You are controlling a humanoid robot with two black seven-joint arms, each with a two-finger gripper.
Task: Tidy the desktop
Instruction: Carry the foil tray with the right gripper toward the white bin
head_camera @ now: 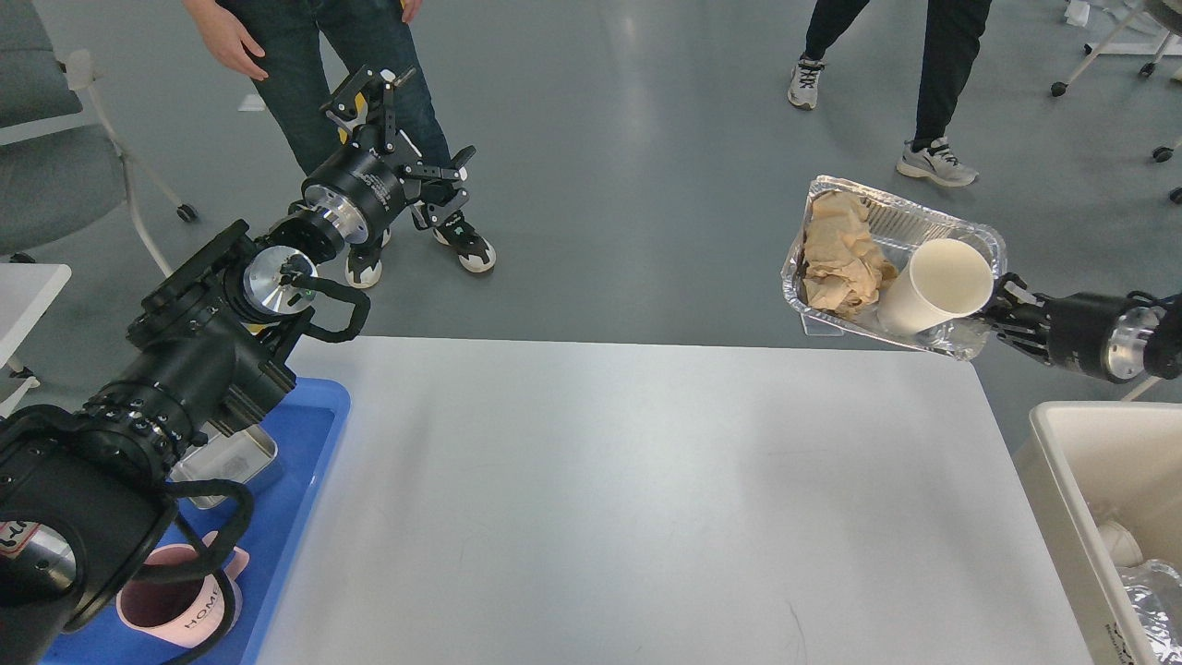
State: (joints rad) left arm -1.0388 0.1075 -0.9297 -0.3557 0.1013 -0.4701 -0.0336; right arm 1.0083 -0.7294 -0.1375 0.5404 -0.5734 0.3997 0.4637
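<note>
While our right gripper [1002, 300] is closed on the foil tray [951, 235], the bin [1062, 462] lies below, nearer to us.
The tray hangs beyond the desktop [628, 499] far right corner; our left gripper [406, 125] is open, empty, well apart.

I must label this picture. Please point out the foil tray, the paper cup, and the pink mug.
foil tray [933, 224]: head view, ribbed far wall.
paper cup [951, 276]: head view, inside the open mouth.
pink mug [199, 611]: head view, outer side wall.
</note>
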